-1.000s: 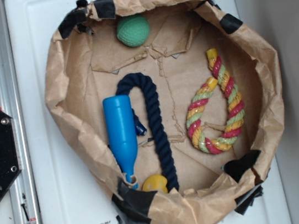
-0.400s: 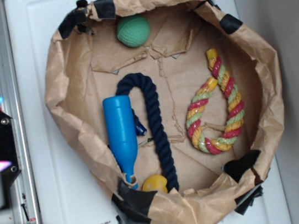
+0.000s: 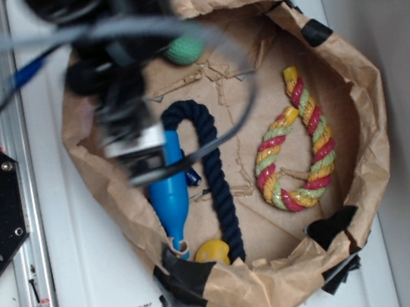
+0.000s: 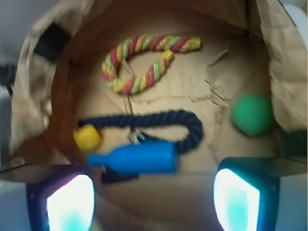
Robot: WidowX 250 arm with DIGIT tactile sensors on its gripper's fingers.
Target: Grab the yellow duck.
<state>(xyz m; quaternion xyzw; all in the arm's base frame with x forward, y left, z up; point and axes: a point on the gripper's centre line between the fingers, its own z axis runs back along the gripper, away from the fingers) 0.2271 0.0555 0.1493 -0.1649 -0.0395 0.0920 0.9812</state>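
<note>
You have the yellow duck [image 3: 212,252] tucked against the paper bag's [image 3: 369,100] near wall, beside a black tape patch [image 3: 183,277]. Close to the duck, the narrow neck of the blue bottle [image 3: 170,196] points at it; the dark blue rope [image 3: 218,190] ends just beside the duck on its other side. Well apart from the duck lie the twisted rope ring [image 3: 295,144] and the green ball [image 3: 185,47]. Your gripper [image 4: 154,197] hangs blurred over the bottle's wide end, not near the duck, its two fingers [image 4: 65,199] spread wide with nothing between them. The bag sits on a white tray [image 3: 77,278]; a metal rail [image 3: 2,113] runs alongside.
</note>
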